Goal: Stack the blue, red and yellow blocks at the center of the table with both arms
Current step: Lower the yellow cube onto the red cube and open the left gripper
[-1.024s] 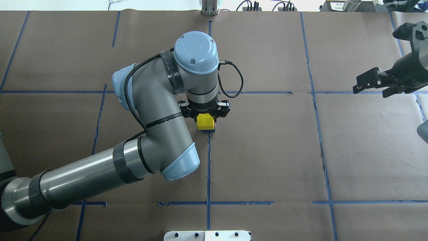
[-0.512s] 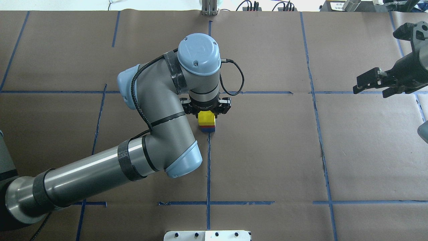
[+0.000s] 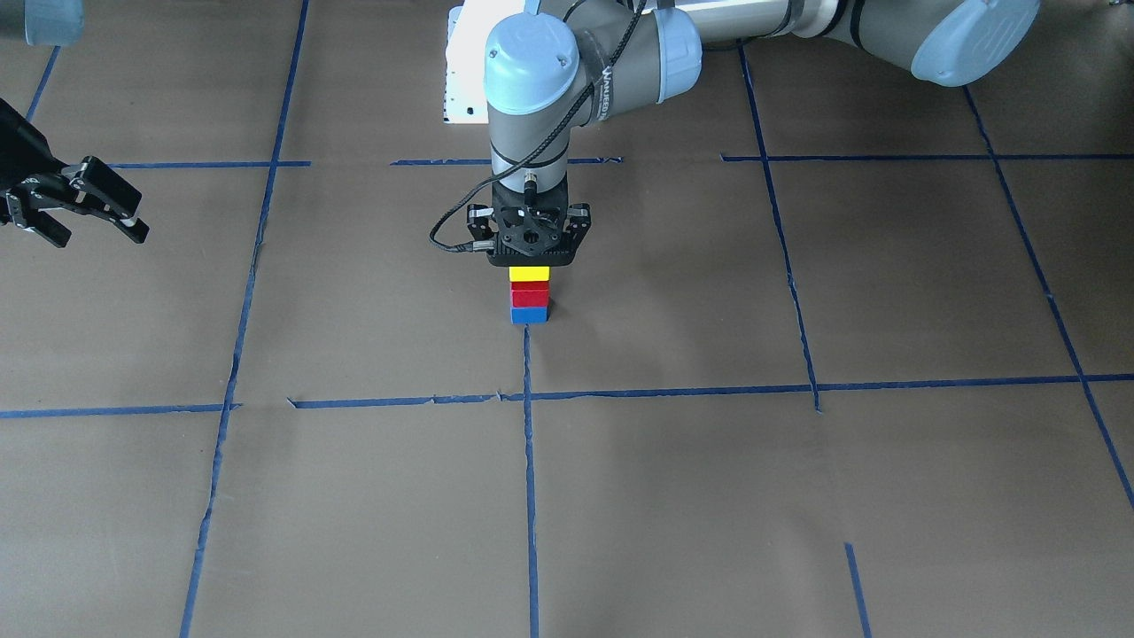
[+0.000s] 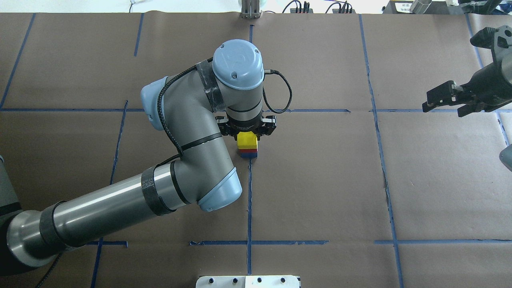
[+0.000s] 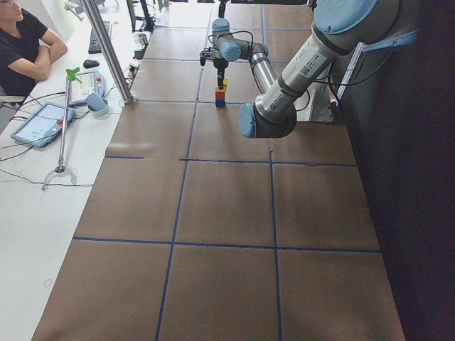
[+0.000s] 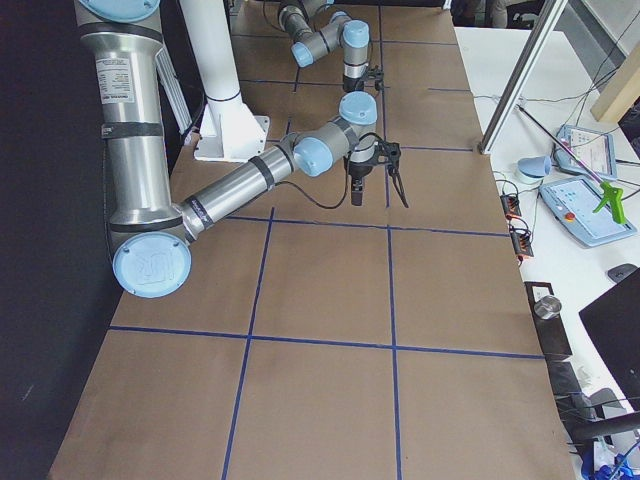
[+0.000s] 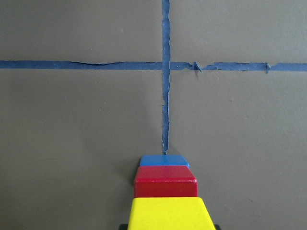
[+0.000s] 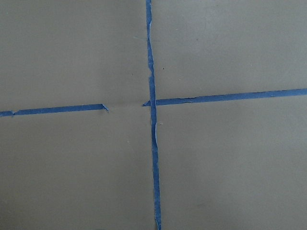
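A yellow block [image 3: 529,274] sits on a red block [image 3: 529,292], which sits on a blue block [image 3: 529,315], on a tape line near the middle of the table [image 3: 709,496]. From overhead the yellow block [image 4: 246,141] covers most of the red [image 4: 248,151] and blue [image 4: 249,155] ones. My left gripper [image 3: 529,268] points straight down over the stack. In the left wrist view its dark tips sit tight against both sides of the yellow block [image 7: 170,213], so it is shut on that block. My right gripper [image 4: 442,111] hangs open and empty far to the right.
The white base plate [image 4: 248,281] lies at the near table edge behind my left elbow. In the exterior left view a side table [image 5: 28,185] carries tablets and cables, a person sits by it, and a metal post [image 5: 106,50] stands at the table corner.
The left arm lowered the yellow block onto the red one between one second and half a second ago. It has held still since. The right arm has not moved.
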{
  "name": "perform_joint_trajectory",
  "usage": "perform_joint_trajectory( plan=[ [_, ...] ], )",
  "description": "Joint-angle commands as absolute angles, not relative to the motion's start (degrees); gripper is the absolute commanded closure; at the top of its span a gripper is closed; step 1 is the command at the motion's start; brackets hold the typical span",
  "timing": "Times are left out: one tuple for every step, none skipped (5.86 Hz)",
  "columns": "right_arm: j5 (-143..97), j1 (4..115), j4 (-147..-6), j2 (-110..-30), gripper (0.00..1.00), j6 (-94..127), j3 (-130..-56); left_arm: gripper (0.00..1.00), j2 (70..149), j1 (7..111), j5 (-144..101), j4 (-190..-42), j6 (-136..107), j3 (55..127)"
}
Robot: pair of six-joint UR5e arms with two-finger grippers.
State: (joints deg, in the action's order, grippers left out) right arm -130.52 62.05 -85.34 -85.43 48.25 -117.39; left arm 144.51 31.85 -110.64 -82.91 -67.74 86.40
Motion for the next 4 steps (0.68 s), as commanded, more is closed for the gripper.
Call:
perform_joint_trajectory(
  plan=[
    [-130.5, 62.0, -85.3, -85.4, 0.00, 48.3, -117.3, 0.91, 144.7, 31.8, -110.0, -83.0, -67.7, 86.4],
    [-130.5, 62.0, -85.3, -85.4, 0.00, 48.3, -117.2, 0.88, 144.7, 31.8, -110.0, -83.1, -67.5, 86.4],
    [-130.5, 62.0, -85.3, -85.4, 0.00, 48.3, -117.2, 0.73, 144.7, 31.8, -110.0, -83.1, -67.6, 86.3],
    [-130.5, 62.0, -85.3, -85.4, 0.00, 48.3, -117.1, 0.29, 144.8, 31.8, -109.9, -83.8, -67.7, 85.4]
  ],
)
